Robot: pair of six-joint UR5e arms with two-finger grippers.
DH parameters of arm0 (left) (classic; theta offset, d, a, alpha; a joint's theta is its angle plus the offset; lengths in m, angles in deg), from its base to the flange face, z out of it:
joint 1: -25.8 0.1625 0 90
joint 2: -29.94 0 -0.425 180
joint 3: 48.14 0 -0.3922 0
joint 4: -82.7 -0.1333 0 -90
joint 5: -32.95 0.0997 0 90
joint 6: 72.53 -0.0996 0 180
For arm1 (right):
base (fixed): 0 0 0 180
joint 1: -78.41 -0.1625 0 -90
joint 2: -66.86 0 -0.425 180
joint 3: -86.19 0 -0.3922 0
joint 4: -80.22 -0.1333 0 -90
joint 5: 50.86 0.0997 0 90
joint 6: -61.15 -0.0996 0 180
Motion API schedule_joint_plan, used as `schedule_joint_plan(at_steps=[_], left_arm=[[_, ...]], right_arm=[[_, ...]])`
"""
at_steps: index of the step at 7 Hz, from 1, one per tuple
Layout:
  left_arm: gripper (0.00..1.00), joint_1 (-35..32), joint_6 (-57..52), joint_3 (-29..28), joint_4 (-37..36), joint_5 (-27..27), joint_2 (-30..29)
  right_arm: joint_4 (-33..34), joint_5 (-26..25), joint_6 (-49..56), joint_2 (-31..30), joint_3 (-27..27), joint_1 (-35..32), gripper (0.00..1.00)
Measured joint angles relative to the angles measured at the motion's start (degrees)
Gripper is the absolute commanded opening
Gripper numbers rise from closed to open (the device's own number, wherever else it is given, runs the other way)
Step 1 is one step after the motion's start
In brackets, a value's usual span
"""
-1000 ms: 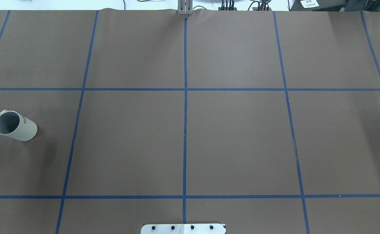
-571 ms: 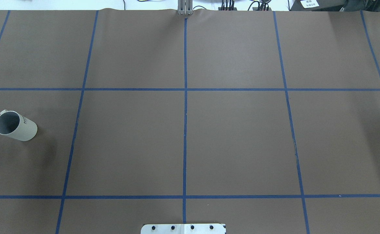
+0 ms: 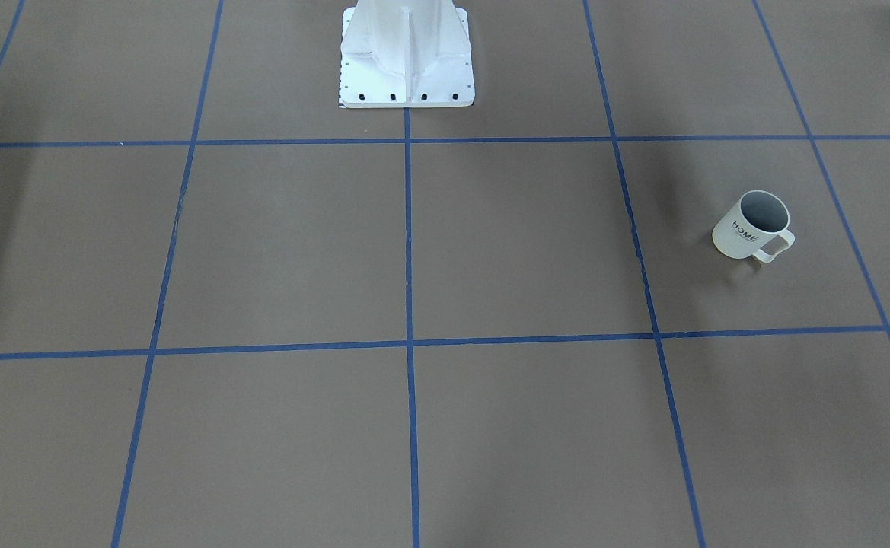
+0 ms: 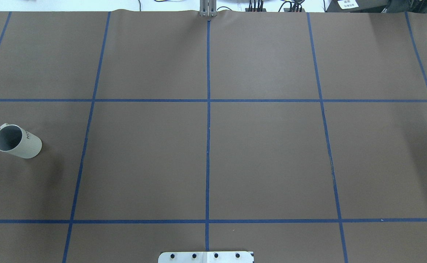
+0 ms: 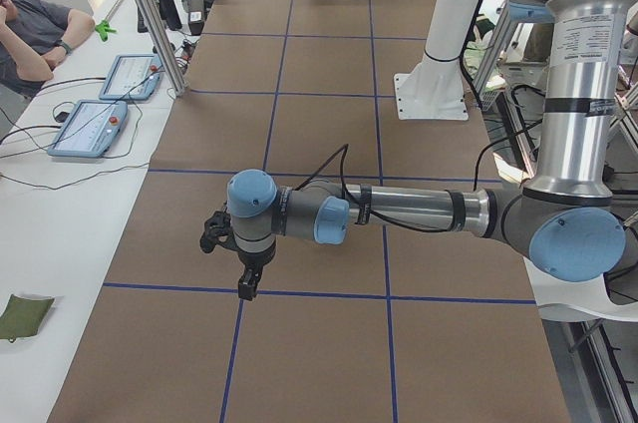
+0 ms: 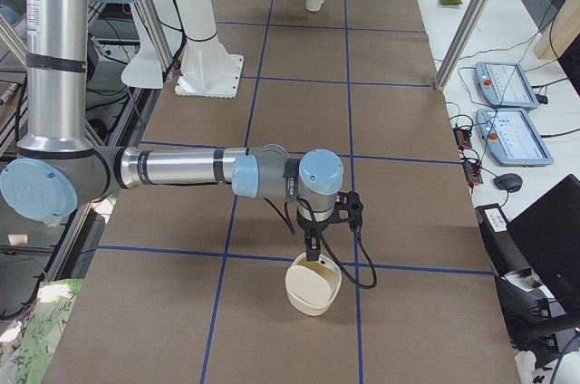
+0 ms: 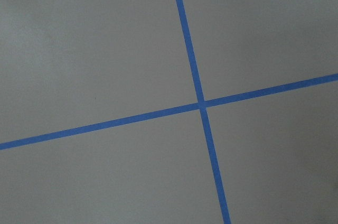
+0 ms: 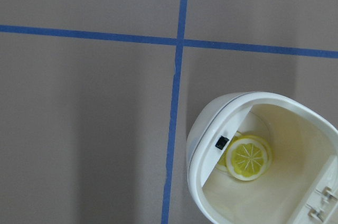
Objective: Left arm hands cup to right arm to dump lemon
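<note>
cream tub holding lemon, cup upright well apart, right hand and left hand cannot tell if open

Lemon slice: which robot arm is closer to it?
Right. The right fingers hang just above the white tub that holds the lemon; the left fingers are at the table's opposite end, far off.

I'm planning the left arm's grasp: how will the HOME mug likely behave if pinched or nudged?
The cup looks rigid and smooth-walled, so it should hold shape but may slip when pinched. It stands upright, taller than wide; a high push might tip it, a low one probably slides it. If tipped, its handle would likely stop rolling.
</note>
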State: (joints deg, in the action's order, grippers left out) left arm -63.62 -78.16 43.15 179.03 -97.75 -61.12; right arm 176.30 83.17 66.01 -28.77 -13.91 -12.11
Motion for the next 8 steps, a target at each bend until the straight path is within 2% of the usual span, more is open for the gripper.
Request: schedule_joint_plan(at_steps=[4, 8], left_arm=[[1.0, 0.0, 0.0, -0.4, 0.0, 1.0, 0.0], [1.0, 0.0, 0.4, -0.7, 0.0, 1.1, 0.0]], right_arm=[[0.0, -1.0, -5.9, 0.0, 0.3, 0.1, 1.0], [0.0, -1.8, -6.7, 0.0, 0.4, 0.1, 1.0]])
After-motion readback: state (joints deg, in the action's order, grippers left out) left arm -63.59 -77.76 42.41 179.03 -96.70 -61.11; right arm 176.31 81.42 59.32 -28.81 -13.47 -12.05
